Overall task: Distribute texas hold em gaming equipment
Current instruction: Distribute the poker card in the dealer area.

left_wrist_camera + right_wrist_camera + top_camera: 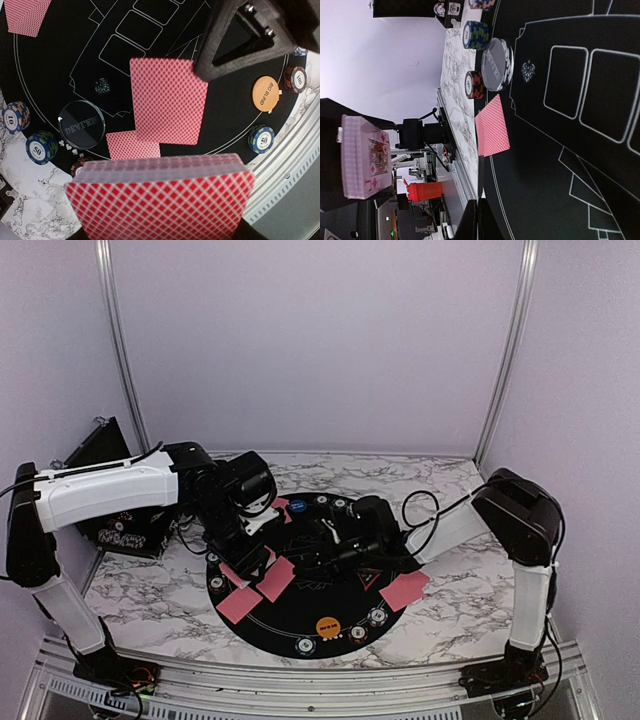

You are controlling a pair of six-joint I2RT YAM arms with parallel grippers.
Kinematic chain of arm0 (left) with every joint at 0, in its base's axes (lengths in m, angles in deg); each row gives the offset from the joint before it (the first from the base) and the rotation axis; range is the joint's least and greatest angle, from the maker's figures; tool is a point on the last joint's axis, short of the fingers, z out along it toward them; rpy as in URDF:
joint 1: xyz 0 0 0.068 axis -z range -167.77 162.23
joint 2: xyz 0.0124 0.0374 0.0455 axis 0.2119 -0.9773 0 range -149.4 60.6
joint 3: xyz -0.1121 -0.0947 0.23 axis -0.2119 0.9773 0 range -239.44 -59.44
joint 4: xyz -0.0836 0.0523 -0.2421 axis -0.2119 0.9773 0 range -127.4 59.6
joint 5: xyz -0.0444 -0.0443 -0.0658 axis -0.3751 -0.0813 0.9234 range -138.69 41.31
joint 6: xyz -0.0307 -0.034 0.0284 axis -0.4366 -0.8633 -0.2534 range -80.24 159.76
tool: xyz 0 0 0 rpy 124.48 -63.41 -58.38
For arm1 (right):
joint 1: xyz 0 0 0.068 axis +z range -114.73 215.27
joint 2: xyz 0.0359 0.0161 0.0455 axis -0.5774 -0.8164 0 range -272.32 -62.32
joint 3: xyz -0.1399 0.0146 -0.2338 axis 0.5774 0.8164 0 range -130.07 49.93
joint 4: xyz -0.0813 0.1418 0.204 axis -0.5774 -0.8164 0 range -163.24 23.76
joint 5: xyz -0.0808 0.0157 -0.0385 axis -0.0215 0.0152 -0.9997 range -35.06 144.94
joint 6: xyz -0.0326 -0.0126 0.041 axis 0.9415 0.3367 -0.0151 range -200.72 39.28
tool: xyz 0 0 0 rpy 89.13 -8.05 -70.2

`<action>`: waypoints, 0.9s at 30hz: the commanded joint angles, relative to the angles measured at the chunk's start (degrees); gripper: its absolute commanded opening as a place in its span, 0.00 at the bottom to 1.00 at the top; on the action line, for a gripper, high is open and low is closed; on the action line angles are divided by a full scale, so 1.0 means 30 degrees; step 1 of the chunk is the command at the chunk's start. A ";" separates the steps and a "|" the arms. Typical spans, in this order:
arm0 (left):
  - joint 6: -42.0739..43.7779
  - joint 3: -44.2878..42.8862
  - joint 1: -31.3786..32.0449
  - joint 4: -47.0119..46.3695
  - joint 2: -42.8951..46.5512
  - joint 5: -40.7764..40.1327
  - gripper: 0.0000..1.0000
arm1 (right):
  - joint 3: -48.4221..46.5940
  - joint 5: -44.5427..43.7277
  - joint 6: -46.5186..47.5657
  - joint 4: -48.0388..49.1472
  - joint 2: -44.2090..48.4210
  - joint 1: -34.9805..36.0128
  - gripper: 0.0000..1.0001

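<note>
Left wrist view: the left gripper [248, 545], jaws part-spread, clamps the deck [160, 200]. The right gripper [207, 67], pressed together, seems to pinch one card [167, 100] by its corner above the mat [60, 60]. It should be kept level, drawn clear of the deck, and laid on the flat card by the dealer disc. Counted here: two flat cards [132, 146], at least five striped chips [41, 146], one orange disc [265, 92] and one dealer disc [81, 125].

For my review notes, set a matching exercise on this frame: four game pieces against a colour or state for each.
Things:
1. card deck
2. Big Blind disc
3. Dealer button
4. chip marked 50

Colour or state:
a. orange
b. blue and green stripes
c. held in the left gripper
d. see-through grey

Pairs: 1-c, 2-a, 3-d, 4-b
</note>
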 commanded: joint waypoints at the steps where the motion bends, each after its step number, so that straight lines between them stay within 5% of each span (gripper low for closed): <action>1: -0.0048 -0.0373 -0.0009 0.0486 0.0811 -0.0232 0.58 | -0.1518 -0.0036 -0.0113 0.0363 -0.1249 0.0925 0.00; 21: 0.0013 -0.0263 0.0001 0.0577 0.1069 -0.0261 0.58 | -0.5388 -0.0521 0.0484 -0.2038 -0.4637 0.2813 0.00; 27: 0.0011 -0.0258 -0.0013 0.0585 0.1044 -0.0232 0.58 | -0.6015 -0.0972 0.1458 -0.3587 -0.4628 0.2937 0.08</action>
